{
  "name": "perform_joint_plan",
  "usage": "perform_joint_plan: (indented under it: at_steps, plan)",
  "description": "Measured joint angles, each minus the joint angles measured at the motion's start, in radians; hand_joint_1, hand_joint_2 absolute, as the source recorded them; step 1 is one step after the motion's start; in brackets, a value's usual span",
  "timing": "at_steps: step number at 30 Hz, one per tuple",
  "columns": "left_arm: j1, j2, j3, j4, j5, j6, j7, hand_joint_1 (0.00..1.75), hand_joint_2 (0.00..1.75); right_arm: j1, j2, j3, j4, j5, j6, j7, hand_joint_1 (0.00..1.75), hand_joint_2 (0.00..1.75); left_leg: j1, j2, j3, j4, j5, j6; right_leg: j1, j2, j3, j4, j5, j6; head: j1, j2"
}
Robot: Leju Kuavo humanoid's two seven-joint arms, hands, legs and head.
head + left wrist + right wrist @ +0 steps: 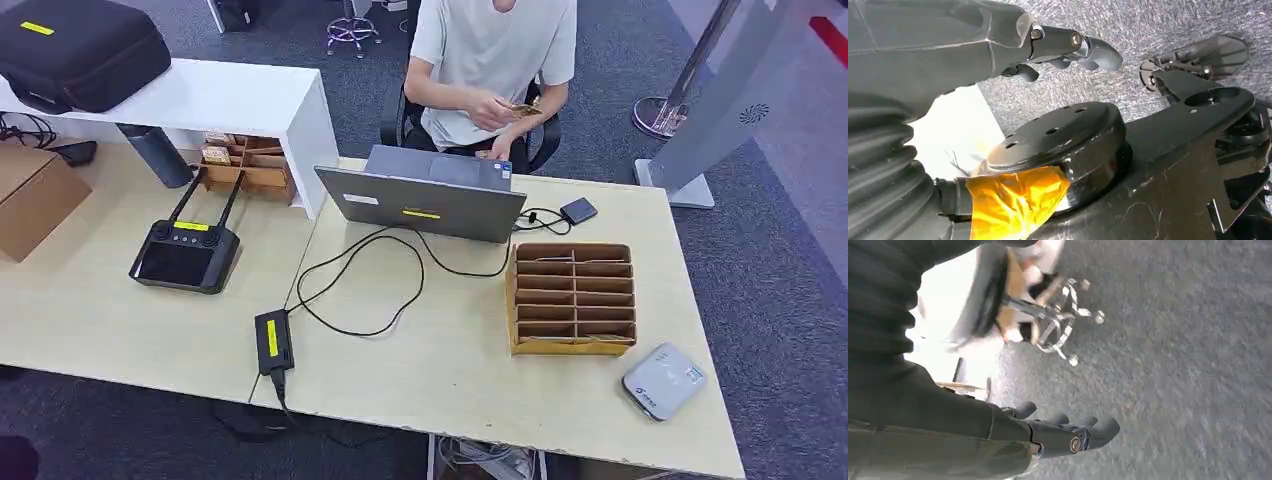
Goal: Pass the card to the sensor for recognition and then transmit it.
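Table (450, 370) fills most of the head view, carrying a laptop (420, 205), a cardboard compartment tray (572, 297) and, near its right front corner, a small grey-white sensor (664, 381). Smallest of all are the cards (520, 110), held by a person seated behind the laptop, well apart from the sensor. Both arms hang over grey carpet: the left hand (1068, 47) and right hand (1068, 432) each hold nothing, fingers loosely extended and apart. To begin well, I judge the right hand should rise toward the person, palm ready, take one card by its edge, then lay its flat face over the sensor
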Motion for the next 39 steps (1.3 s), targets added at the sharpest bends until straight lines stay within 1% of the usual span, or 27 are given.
perform_joint_plan:
  at_steps: [2,3,5,8,9,12,14,17,19,21,23,24,27,28,31,34,37,39]
  plan:
    - [0.004,0.000,0.000,0.000,0.005,0.000,-0.011,0.00,1.75,0.000,-0.007,-0.024,0.000,-0.024,-0.059,-0.024,0.00,1.75,0.000,0.000,0.000,0.000,0.000,0.000,0.000,0.000,0.000,0.000,0.000,0.000,0.000,0.000]
    - [0.006,0.000,0.001,0.000,0.005,-0.001,-0.016,0.00,1.75,0.000,-0.014,-0.034,0.000,-0.031,-0.076,-0.034,0.00,1.75,0.000,0.000,0.000,0.000,0.000,0.000,0.000,0.000,0.000,0.000,0.000,0.000,0.000,0.000]
    - [0.013,0.000,0.001,0.000,0.006,-0.004,-0.029,0.00,1.75,-0.006,-0.048,-0.055,0.000,-0.055,-0.110,-0.060,0.00,1.75,-0.001,0.000,-0.001,0.000,0.000,0.000,-0.001,0.000,0.000,0.000,0.000,0.000,0.000,0.000]
    - [0.018,0.001,0.001,0.000,0.005,-0.016,-0.052,0.00,1.75,-0.041,-0.126,-0.095,-0.002,-0.080,-0.190,-0.091,0.00,1.75,-0.002,0.002,-0.001,0.000,0.000,0.000,-0.002,0.002,0.000,0.000,0.001,0.001,0.000,0.000]
    - [0.018,0.002,0.001,0.000,0.004,-0.022,-0.060,0.00,1.75,-0.062,-0.167,-0.111,-0.002,-0.082,-0.211,-0.101,0.00,1.75,-0.003,0.003,-0.001,0.000,0.000,0.001,-0.003,0.002,0.000,0.000,0.001,0.001,0.000,0.000]
    - [0.021,0.002,0.001,0.000,0.003,-0.035,-0.078,0.00,1.75,-0.120,-0.258,-0.139,-0.004,-0.081,-0.240,-0.144,0.00,1.75,-0.004,0.003,-0.001,0.000,0.001,0.002,-0.004,0.002,0.000,-0.001,0.003,0.004,0.002,0.000]
    - [0.025,0.003,0.001,0.000,0.001,-0.048,-0.092,0.00,1.75,-0.173,-0.333,-0.153,-0.006,-0.058,-0.246,-0.172,0.00,1.75,-0.007,0.004,-0.001,0.001,0.001,0.003,-0.006,0.003,-0.001,-0.001,0.003,0.005,0.000,0.000]
    - [0.030,0.005,0.001,0.000,-0.001,-0.058,-0.110,0.00,1.75,-0.277,-0.465,-0.169,-0.007,0.009,-0.230,-0.183,0.00,1.75,-0.010,0.004,-0.002,0.000,0.003,0.006,-0.010,0.003,-0.003,0.001,0.004,0.006,0.000,0.000]
    - [0.034,0.006,0.001,0.000,-0.001,-0.064,-0.120,0.00,1.75,-0.361,-0.540,-0.179,-0.010,0.065,-0.211,-0.194,0.00,1.75,-0.010,0.004,-0.003,0.000,0.004,0.007,-0.010,0.003,-0.004,0.001,0.005,0.008,0.002,0.000]
    - [0.035,0.006,0.001,0.000,0.000,-0.066,-0.126,0.00,1.75,-0.447,-0.598,-0.184,-0.010,0.115,-0.197,-0.208,0.00,1.75,-0.012,0.004,-0.004,0.000,0.005,0.008,-0.011,0.003,-0.005,0.003,0.006,0.008,0.000,0.000]
    - [0.038,0.006,0.001,0.000,0.003,-0.070,-0.129,0.00,1.75,-0.553,-0.646,-0.182,-0.011,0.132,-0.179,-0.216,0.00,1.75,-0.012,0.003,-0.005,0.000,0.005,0.009,-0.011,0.002,-0.005,0.003,0.006,0.008,0.002,0.000]
    - [0.040,0.006,0.001,0.000,0.006,-0.073,-0.131,0.00,1.75,-0.609,-0.668,-0.172,-0.011,0.134,-0.172,-0.219,0.00,1.75,-0.012,0.003,-0.005,0.000,0.005,0.009,-0.012,0.003,-0.006,0.004,0.006,0.008,0.000,0.000]
    - [0.043,0.005,0.001,0.000,0.011,-0.075,-0.135,0.00,1.75,-0.789,-0.703,-0.112,-0.012,0.140,-0.161,-0.217,0.00,1.75,-0.012,0.003,-0.005,0.000,0.006,0.008,-0.012,0.003,-0.007,0.005,0.006,0.008,0.001,0.000]
    - [0.044,0.005,0.001,0.000,0.013,-0.076,-0.136,0.00,1.75,-0.852,-0.707,-0.078,-0.013,0.141,-0.157,-0.210,0.00,1.75,-0.012,0.003,-0.004,0.000,0.006,0.008,-0.012,0.003,-0.007,0.005,0.006,0.007,0.000,0.000]
    - [0.045,0.002,0.001,0.000,0.013,-0.076,-0.138,0.00,1.75,-0.976,-0.709,0.004,-0.013,0.142,-0.153,-0.200,0.00,1.75,-0.011,0.000,-0.004,0.000,0.008,0.007,-0.011,0.001,-0.007,0.005,0.006,0.007,0.000,0.000]
    - [0.047,0.001,0.001,0.000,0.013,-0.076,-0.138,0.00,1.75,-1.034,-0.709,0.046,-0.013,0.142,-0.156,-0.198,0.00,1.75,-0.011,-0.005,-0.006,0.000,0.009,0.007,-0.010,-0.003,-0.007,0.005,0.006,0.007,0.001,0.000]
    - [0.048,0.000,0.001,0.000,0.013,-0.076,-0.137,0.00,1.75,-1.054,-0.709,0.064,-0.013,0.142,-0.159,-0.204,0.00,1.75,-0.011,-0.007,-0.007,0.000,0.009,0.007,-0.010,-0.004,-0.008,0.005,0.006,0.007,0.001,0.000]
    - [0.048,0.000,0.001,0.000,0.013,-0.076,-0.137,0.00,1.75,-1.072,-0.707,0.076,-0.013,0.142,-0.167,-0.221,0.00,1.75,-0.011,-0.006,-0.010,0.000,0.009,0.007,-0.011,-0.004,-0.009,0.006,0.006,0.007,0.001,0.000]
